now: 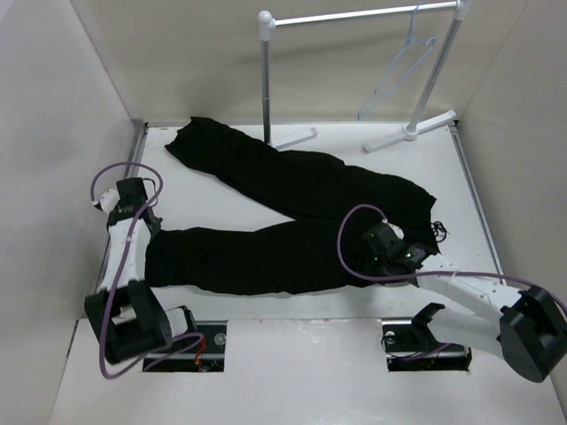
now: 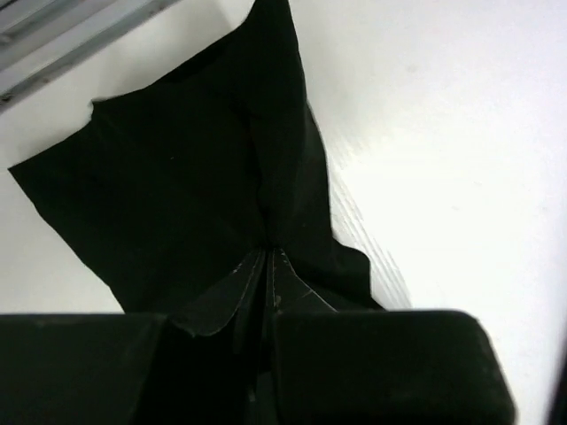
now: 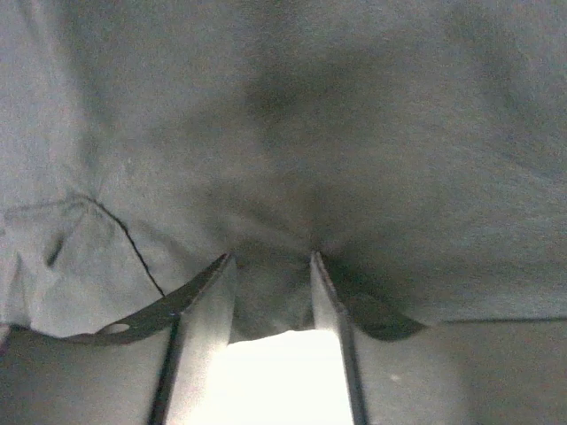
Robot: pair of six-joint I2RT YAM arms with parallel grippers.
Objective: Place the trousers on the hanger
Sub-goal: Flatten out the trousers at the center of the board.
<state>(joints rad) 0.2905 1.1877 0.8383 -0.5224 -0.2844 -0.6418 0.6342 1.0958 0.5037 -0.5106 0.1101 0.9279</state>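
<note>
The black trousers lie flat on the white table in a sideways V, with the waist at the right and the legs running left. My left gripper is at the cuff of the near leg. In the left wrist view its jaws are shut on a pinch of the black cloth. My right gripper sits on the trousers near the waist. In the right wrist view its fingers stand apart over the cloth's edge. The pale hanger hangs from the rail at the back right.
The white-and-metal rail stand stands at the back of the table, its feet close to the trousers' far leg. White walls close in the left, the right and the back. The drawstring trails off the waist at the right.
</note>
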